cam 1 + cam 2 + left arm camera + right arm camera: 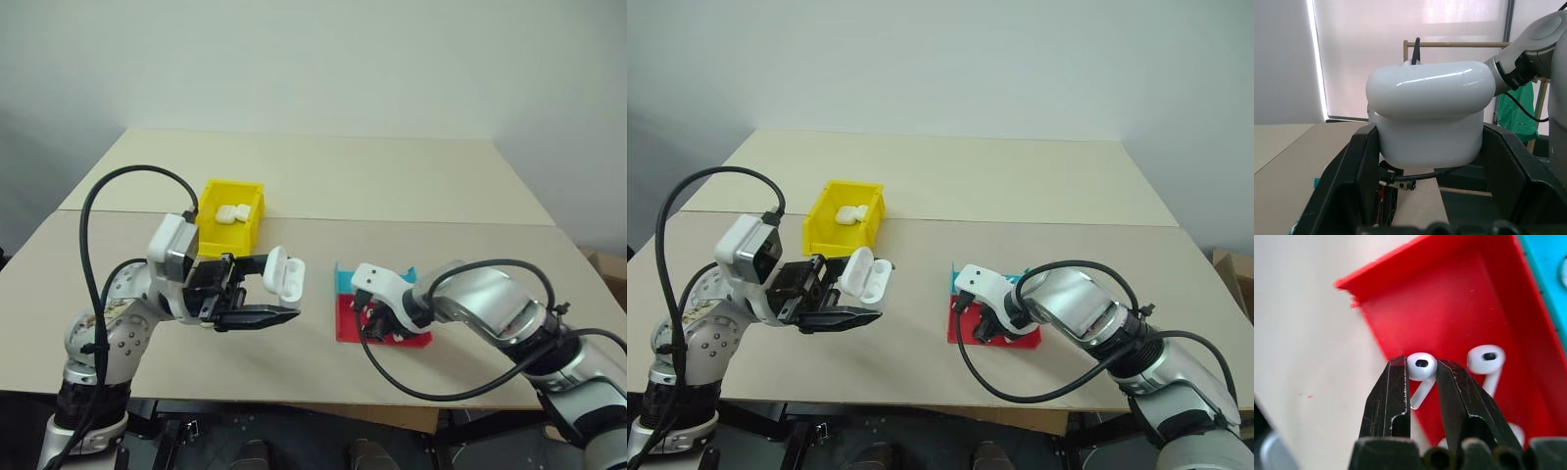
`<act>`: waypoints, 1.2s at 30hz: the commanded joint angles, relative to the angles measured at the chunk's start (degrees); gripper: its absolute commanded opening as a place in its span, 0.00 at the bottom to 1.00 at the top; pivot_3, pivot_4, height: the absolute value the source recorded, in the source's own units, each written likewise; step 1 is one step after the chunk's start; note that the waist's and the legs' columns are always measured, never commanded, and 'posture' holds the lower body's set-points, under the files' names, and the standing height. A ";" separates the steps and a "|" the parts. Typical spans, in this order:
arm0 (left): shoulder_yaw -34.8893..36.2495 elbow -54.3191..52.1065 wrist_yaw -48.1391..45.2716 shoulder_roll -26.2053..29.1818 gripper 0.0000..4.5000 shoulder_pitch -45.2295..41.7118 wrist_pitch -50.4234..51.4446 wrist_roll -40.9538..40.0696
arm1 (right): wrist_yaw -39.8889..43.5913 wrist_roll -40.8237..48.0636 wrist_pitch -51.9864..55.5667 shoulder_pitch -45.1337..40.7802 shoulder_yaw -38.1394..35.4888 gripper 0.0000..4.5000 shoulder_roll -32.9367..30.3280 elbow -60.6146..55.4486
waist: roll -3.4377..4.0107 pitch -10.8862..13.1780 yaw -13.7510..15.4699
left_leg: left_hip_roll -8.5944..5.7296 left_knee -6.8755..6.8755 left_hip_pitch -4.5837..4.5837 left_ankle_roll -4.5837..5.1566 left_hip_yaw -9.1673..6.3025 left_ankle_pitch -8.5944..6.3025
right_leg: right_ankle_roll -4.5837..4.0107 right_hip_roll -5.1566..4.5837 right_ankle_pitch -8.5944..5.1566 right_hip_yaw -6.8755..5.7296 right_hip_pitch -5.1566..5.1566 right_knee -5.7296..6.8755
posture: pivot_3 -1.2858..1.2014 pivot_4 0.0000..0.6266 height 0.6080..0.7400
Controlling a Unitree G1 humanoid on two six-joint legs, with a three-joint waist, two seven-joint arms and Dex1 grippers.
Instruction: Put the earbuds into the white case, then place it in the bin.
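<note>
Beige tabletop (392, 196) stands before a pale wall and carries everything, from the trays down to the small parts. Beyond the left gripper (257, 291), further from the robot, the bin (230, 217) waits with two white cases already inside. Directly under the right gripper (1421, 374) lies the red tray (1449, 318), and just behind it a blue tray (345, 280) touches its far edge.

Between the left fingers the white case (284, 272) is clamped by its lower half, held above the table with the lid flipped open and the mouth turned toward the right arm, probably so an earbud can be dropped in without regrasping. The right gripper points steeply down into the red tray, and its two fingertips pinch the head of one earbud (1421, 367), the stem hanging below. A second earbud (1487, 358) lies loose just beside those fingers. In my judgement the pick is just finishing.
</note>
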 commanded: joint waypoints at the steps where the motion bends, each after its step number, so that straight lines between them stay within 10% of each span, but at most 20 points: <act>1: 0.23 -1.67 0.35 0.65 0.62 -0.59 0.65 -2.21 | 4.01 6.88 3.99 -0.12 -11.45 0.14 -1.29 -4.80 | 0.00 0.00 0.03 | 0.00 0.00 -0.01 0.00 0.00 0.00 | 0.00 0.00 0.00 0.00 -0.01 0.00 | 0.52 0.24 1.00; 9: -0.45 0.97 1.01 -0.06 0.62 -3.75 1.78 -3.32 | 0.26 12.66 -14.24 9.13 -42.85 0.14 10.82 -9.59 | 0.00 0.00 0.24 | 0.01 -0.02 -0.01 0.01 -0.04 -0.01 | 0.02 0.02 -0.01 -0.05 0.04 -0.05 | 0.52 0.24 1.00; 14: -1.90 4.47 1.09 -3.16 0.62 -7.10 0.44 -2.23 | -5.08 15.70 -27.69 12.35 -49.53 0.14 20.60 -10.94 | 0.00 0.00 0.08 | -0.01 -0.06 -0.03 0.01 -0.03 -0.01 | 0.05 0.00 -0.01 -0.03 0.02 -0.05 | 0.52 0.24 1.00; 22: -4.30 11.38 -1.06 -6.74 0.62 -12.66 -4.57 2.40 | -5.01 26.47 -35.42 10.92 -47.40 0.14 25.89 -11.44 | 0.01 0.00 -0.10 | 0.00 -0.08 0.00 0.00 -0.03 0.00 | 0.03 0.02 0.01 -0.02 0.02 -0.03 | 0.52 0.24 1.00; 36: -5.27 13.68 -2.18 -8.30 0.62 -15.13 -5.61 4.41 | -7.12 15.10 -48.40 13.54 -33.30 0.14 23.56 -13.57 | 0.01 0.00 -0.09 | 0.00 -0.09 -0.01 0.00 -0.03 -0.01 | 0.03 0.02 0.00 -0.03 0.01 -0.04 | 0.52 0.24 1.00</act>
